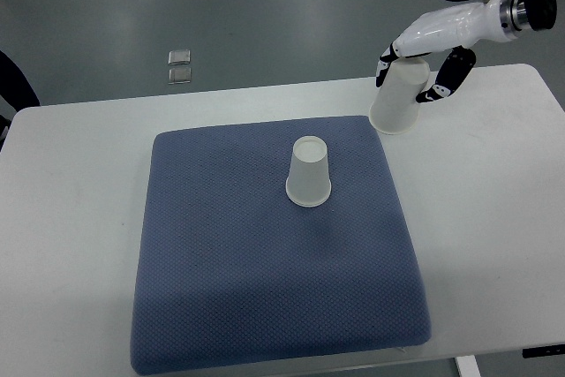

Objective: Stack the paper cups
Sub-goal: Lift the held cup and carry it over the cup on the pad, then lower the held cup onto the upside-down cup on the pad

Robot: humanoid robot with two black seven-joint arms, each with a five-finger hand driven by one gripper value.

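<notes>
At the table's (494, 218) far right: right hand (422, 64), fingers wrapped around one inverted paper cup (399, 99), rim near the blue mat's (265, 306) back corner; whether it touches the tabletop cannot be told. Mat centre: second paper cup (310, 172), upside down, standing free, well apart from the first.

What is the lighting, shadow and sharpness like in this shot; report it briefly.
Top view: light is soft and even, with no harsh glare on the white table; the upside-down paper cup throws only a faint shadow onto the blue mat; the right hand, gripping the second cup, is reasonably sharp, with no obvious motion blur; the frame corners look slightly darker.
</notes>
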